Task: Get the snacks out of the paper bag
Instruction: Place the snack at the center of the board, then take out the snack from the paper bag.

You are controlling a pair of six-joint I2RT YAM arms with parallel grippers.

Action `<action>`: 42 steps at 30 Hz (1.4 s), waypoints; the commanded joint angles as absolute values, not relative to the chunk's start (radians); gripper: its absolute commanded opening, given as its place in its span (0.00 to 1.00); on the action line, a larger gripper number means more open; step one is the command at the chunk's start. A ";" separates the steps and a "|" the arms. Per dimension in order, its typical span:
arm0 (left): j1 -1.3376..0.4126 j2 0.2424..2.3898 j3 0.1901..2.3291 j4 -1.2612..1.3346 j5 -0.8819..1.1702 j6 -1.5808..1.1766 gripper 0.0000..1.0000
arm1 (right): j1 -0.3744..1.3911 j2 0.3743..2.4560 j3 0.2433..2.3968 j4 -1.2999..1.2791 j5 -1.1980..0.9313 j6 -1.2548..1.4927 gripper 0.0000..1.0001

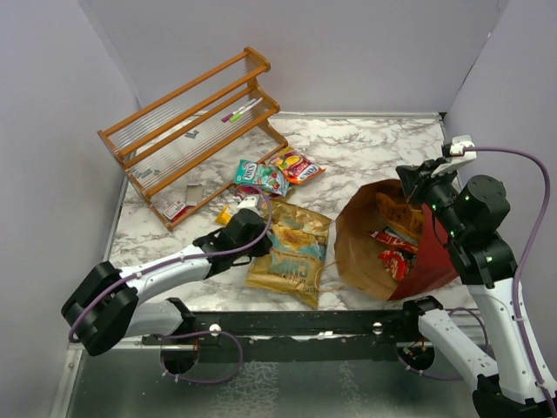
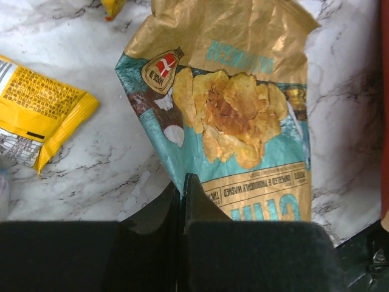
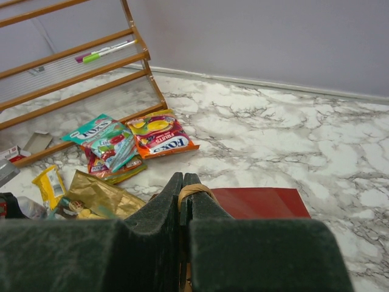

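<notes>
While right tool (image 3: pixel 182 180) pinches paper bag (image 1: pixel 435 272) handle (image 3: pixel 195 190), hold mouth open; left tool (image 2: pixel 182 180), closed empty, is low over chips bag on table.

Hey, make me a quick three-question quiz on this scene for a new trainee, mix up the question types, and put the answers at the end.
1. True or false: the paper bag is already empty.
2. The right gripper is shut on: A nothing, B the bag's twisted handle, C a candy packet.
3. Fill in: the markers lie on the wooden ____.
Key: 1 false, red packets lie inside. 2 B. 3 rack.
</notes>
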State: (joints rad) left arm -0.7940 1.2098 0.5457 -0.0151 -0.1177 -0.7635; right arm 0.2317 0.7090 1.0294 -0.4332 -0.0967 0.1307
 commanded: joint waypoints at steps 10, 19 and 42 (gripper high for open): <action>-0.793 0.849 0.629 -0.169 -0.245 -0.577 0.99 | 0.232 0.693 1.042 -0.328 -0.488 0.051 0.02; -0.810 0.900 0.709 0.145 0.231 -0.380 0.90 | 0.232 0.722 1.081 -0.362 -0.556 0.061 0.02; -1.283 1.554 1.223 0.051 -0.037 0.476 0.91 | 0.232 0.711 1.087 -0.385 -0.558 0.091 0.02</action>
